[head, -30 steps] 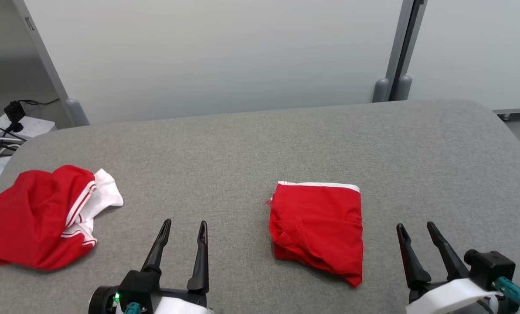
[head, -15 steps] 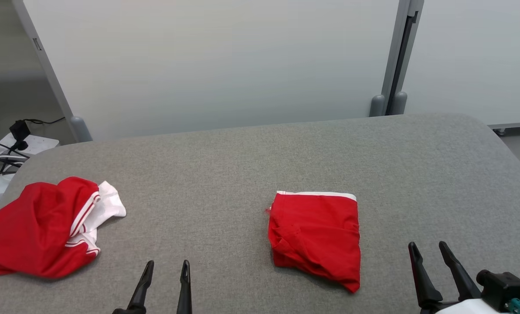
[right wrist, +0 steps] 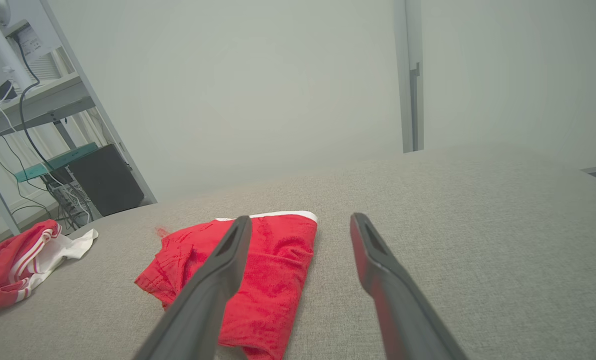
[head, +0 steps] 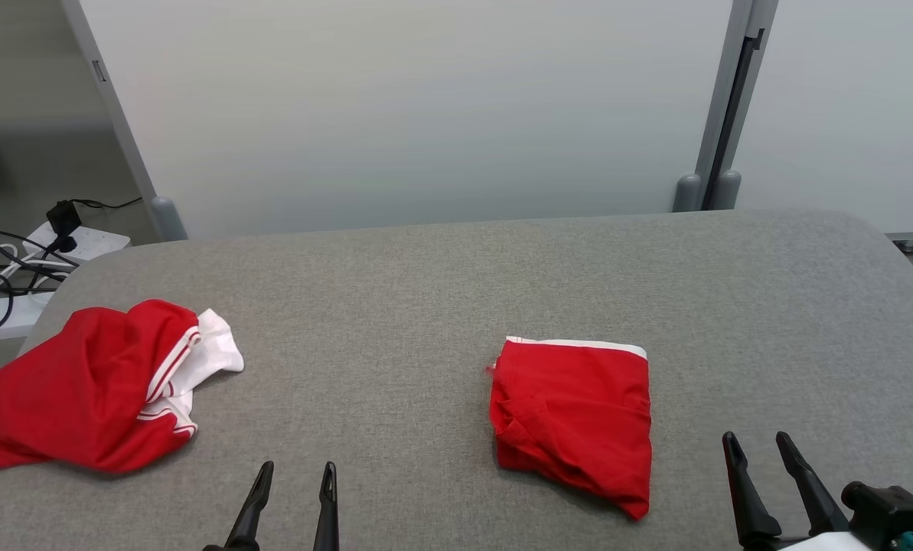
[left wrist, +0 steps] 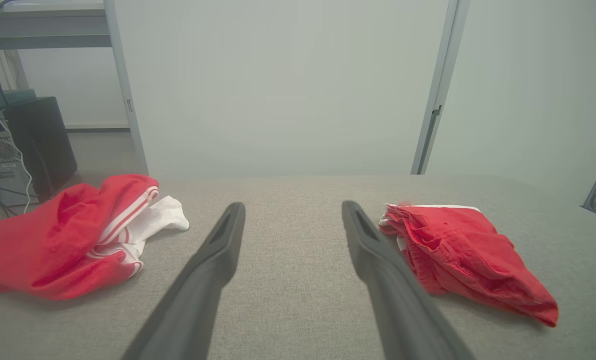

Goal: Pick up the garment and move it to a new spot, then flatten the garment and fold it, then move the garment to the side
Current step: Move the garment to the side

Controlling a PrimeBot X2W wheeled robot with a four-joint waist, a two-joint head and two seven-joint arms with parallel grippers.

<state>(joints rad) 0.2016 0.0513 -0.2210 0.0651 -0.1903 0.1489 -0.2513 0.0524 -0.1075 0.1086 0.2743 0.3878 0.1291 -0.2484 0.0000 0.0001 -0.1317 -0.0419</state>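
Left claw [head: 297, 468] and right claw [head: 755, 438] hang wide and empty at seven and five o'clock over the bench [head: 425, 291]. The folded red garment [head: 575, 421] lies between them, nearer five; pinching only its top layer could, I reckon, pull the fold open.

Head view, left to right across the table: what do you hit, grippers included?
crumpled red-and-white garment → left gripper → folded red garment → right gripper
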